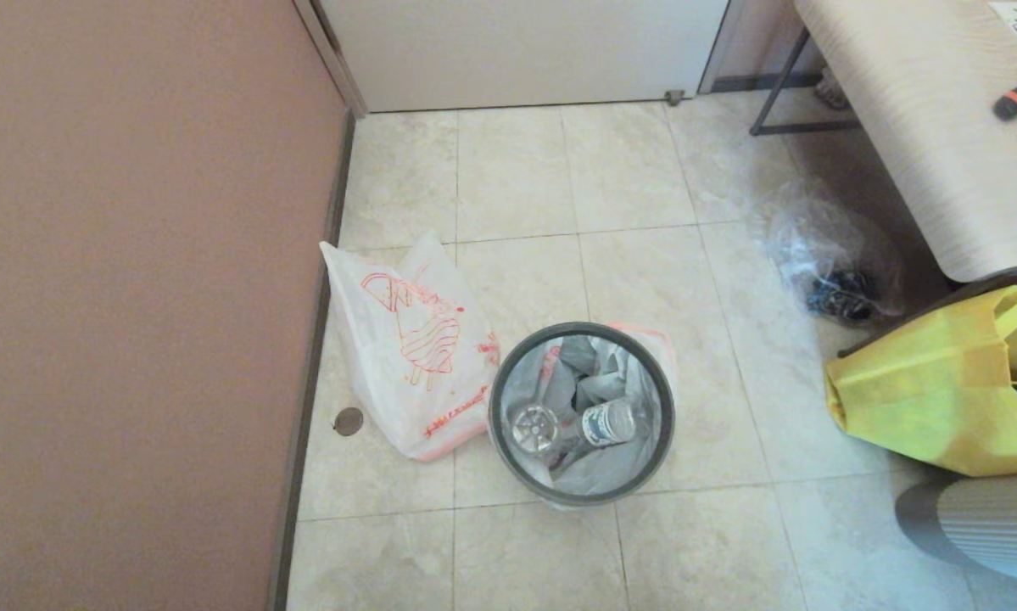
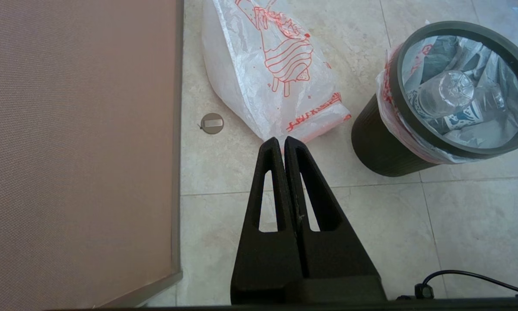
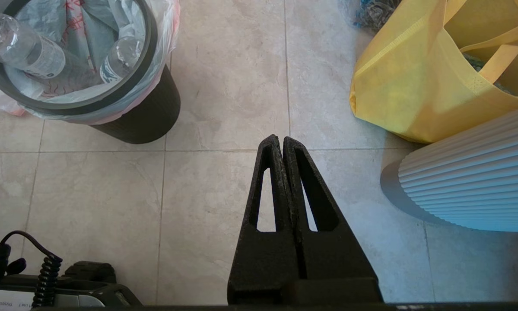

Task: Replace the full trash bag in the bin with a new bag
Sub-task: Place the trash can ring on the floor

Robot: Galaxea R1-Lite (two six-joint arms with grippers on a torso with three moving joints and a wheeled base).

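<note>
Pretty much all plastic down here: thin crinkly white film with orange-red print on the new bag (image 1: 406,348), same flimsy filmy stuff, slightly glossy, for the full trash bag (image 2: 457,142) lining the bin (image 2: 379,147), itself matt black ribbed plastic under a smooth dark grey hoop. Clear shiny plastic bottles (image 1: 606,422) inside. Pale polished-looking stone tiles on the floor (image 1: 559,187). Soft matt yellow fabric for the tote (image 3: 405,82). Rough, grainy matt black on both grippers' fingers (image 2: 280,149) (image 3: 278,144).
</note>
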